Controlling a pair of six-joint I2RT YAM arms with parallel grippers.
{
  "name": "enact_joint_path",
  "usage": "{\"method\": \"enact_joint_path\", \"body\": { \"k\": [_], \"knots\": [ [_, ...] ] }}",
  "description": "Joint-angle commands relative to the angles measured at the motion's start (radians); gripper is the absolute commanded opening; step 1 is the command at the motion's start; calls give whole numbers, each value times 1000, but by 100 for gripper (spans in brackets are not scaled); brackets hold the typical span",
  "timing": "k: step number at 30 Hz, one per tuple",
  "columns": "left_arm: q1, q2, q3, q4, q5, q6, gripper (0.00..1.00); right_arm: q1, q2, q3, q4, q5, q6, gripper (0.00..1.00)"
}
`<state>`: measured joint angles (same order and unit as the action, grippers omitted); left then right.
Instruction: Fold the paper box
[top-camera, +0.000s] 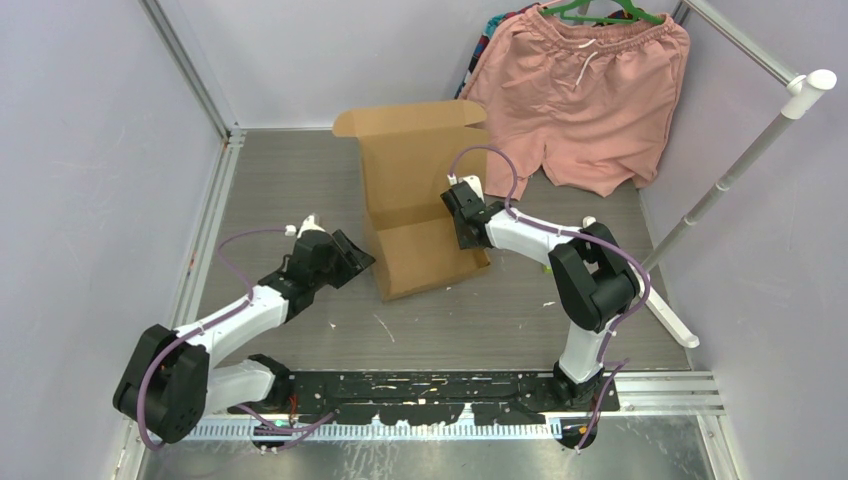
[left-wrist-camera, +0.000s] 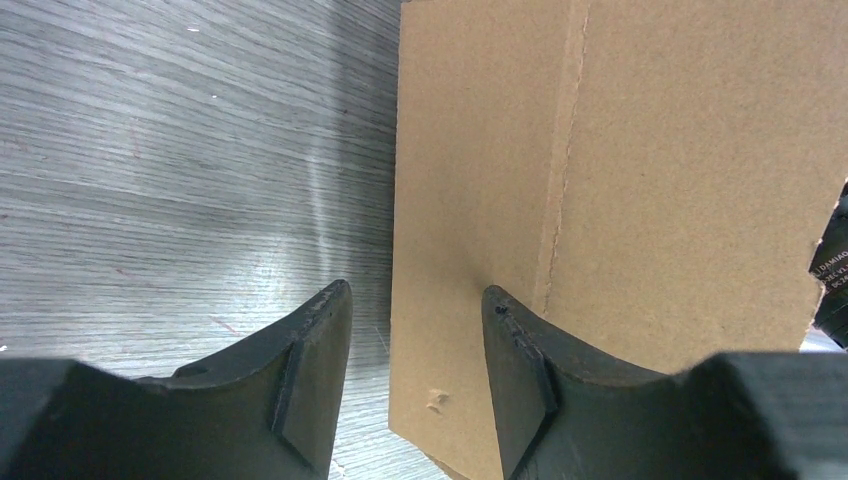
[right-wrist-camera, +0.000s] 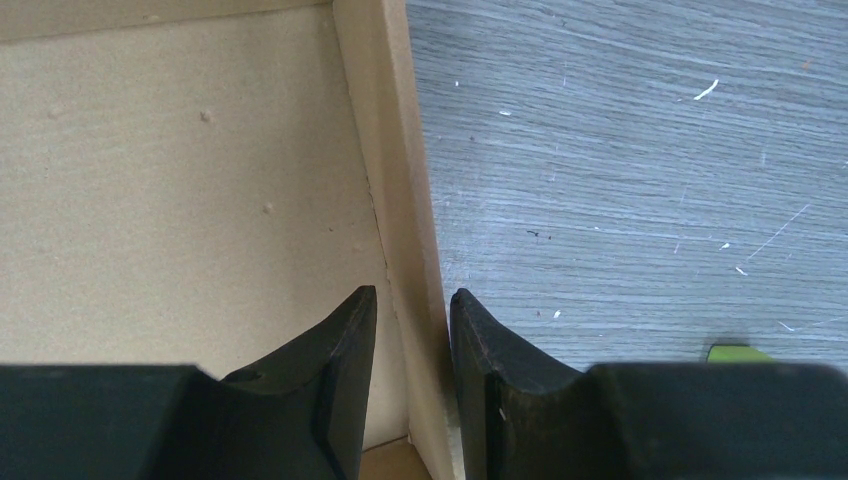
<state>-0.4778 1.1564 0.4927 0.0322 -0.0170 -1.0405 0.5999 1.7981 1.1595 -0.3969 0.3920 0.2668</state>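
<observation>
The paper box is brown cardboard, partly folded, standing in the middle of the table with a tall back panel and a rounded flap on top. My left gripper is open at the box's lower left side. In the left wrist view the box's left edge lies between my left gripper's spread jaws. My right gripper is at the box's right side. In the right wrist view my right gripper is part open around the thin side wall of the box.
Pink shorts hang on a green hanger at the back right, just behind the box. A white rack pole slants down the right side to a foot by the right arm. Metal frame rails run along the left edge. A small green scrap lies on the grey table.
</observation>
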Motion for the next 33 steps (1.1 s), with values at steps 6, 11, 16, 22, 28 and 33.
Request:
{"method": "enact_joint_path", "body": {
  "k": [6,11,16,22,28,33],
  "knots": [
    [-16,-39,-11,60,-21,-6,60,28,-6,10,43,-76,43,38],
    [1,-46,-18,39,-36,4,68,28,-10,5,45,-74,43,38],
    [36,-69,-28,33,-16,2,70,29,-14,2,44,-76,43,38],
    [54,-129,-28,-29,-32,5,74,30,-12,5,43,-77,44,38],
    [60,-135,-28,-87,-43,-3,72,31,-9,10,41,-77,43,38],
    [69,-105,-16,-168,-66,-16,67,35,-7,17,34,-75,42,38]
  ]
}}
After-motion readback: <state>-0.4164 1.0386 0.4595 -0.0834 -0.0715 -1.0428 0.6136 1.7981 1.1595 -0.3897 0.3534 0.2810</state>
